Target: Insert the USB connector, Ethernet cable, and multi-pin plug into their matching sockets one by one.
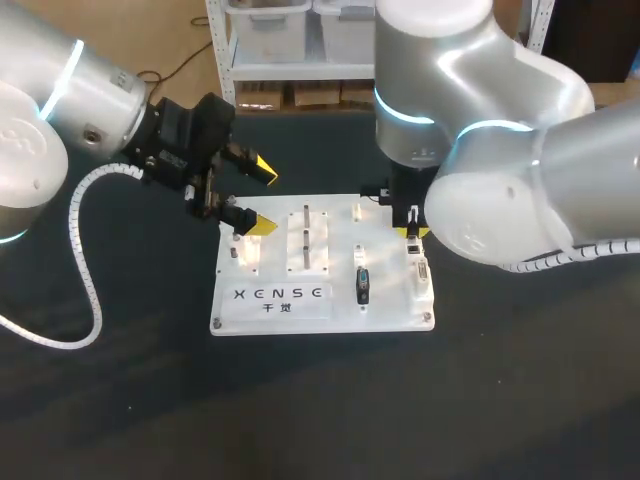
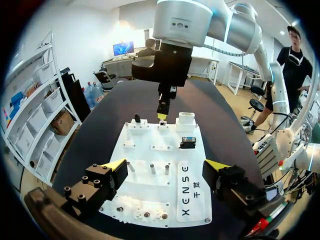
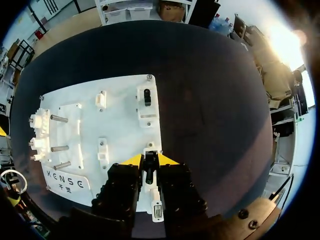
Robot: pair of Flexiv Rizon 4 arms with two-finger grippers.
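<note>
The white socket board [image 1: 270, 318] lies mid-table. My right gripper [image 1: 410, 230] hangs over the board's right edge strip, shut on a small black plug [image 3: 149, 170] that stands upright on a white socket block [image 3: 150, 150]; in the left wrist view this gripper [image 2: 162, 113] points straight down at the board's far edge. Just behind the fingers lies a multi-pin socket [image 3: 156, 211]. Another black connector [image 1: 363, 285] sits in its holder nearer the middle. My left gripper [image 1: 260, 198] hovers open over the board's left end, its own view showing the fingers spread wide with nothing between them [image 2: 167, 165].
Metal pegs [image 3: 59, 119] and small gears [image 2: 145, 214] stand at the board's left end, under the left gripper. A further black part [image 3: 147, 96] sits in a white fixture ahead of the right gripper. Dark table cloth [image 1: 320, 410] surrounds the board.
</note>
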